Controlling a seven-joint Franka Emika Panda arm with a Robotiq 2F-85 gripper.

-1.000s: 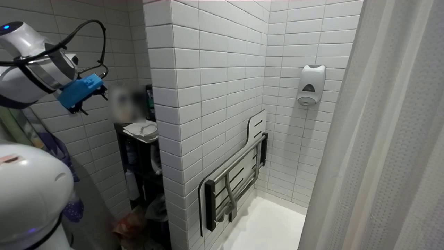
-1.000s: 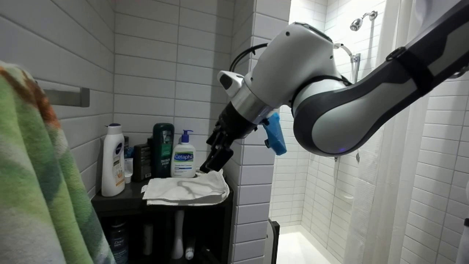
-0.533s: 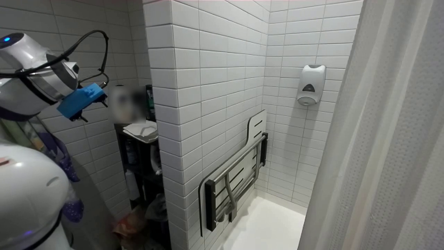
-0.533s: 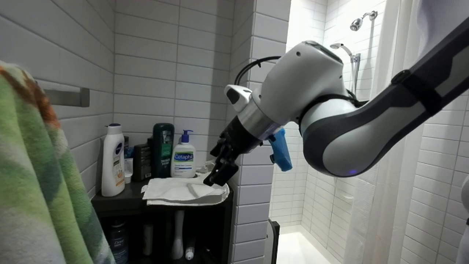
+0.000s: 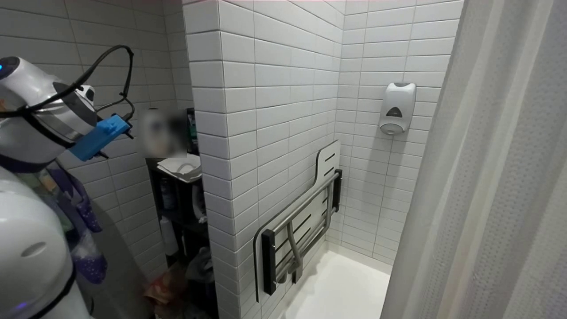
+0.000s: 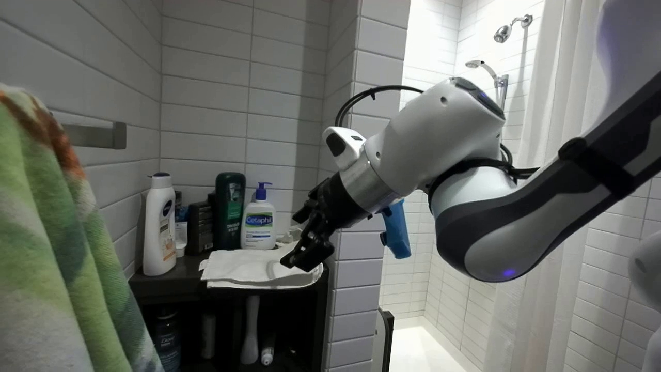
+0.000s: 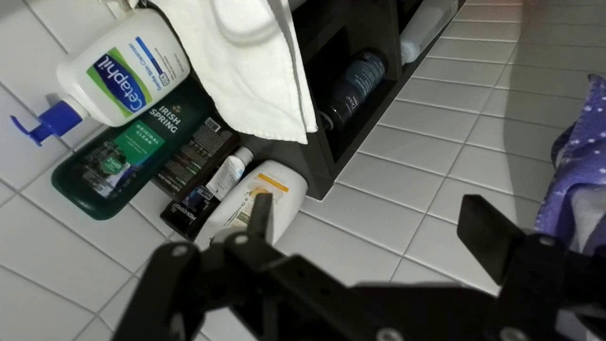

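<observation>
My gripper (image 7: 369, 208) is open and empty; in the wrist view its two black fingers stand wide apart with white tiles behind the gap. In an exterior view the gripper (image 6: 302, 243) appears in front of the right end of a folded white cloth (image 6: 253, 266); I cannot tell whether they touch. A white Cetaphil bottle with a blue pump (image 6: 258, 225), a dark green Irish Spring bottle (image 7: 135, 151) and a white bottle with an orange label (image 6: 160, 227) stand behind and left of the cloth. The left finger overlaps the orange-label bottle in the wrist view.
A black shelf unit (image 6: 170, 287) carries these, with a dark Dove bottle (image 7: 357, 83) on a lower level. A tiled wall corner (image 6: 359, 289) stands right of it. A green towel (image 6: 62, 248) hangs at left. A shower curtain (image 5: 487, 177) and folding seat (image 5: 301, 221) stand beyond.
The arm and gripper have moved down in both exterior views, with the gripper now lower in front of the cloth. The bottles and cloth have not moved.
</observation>
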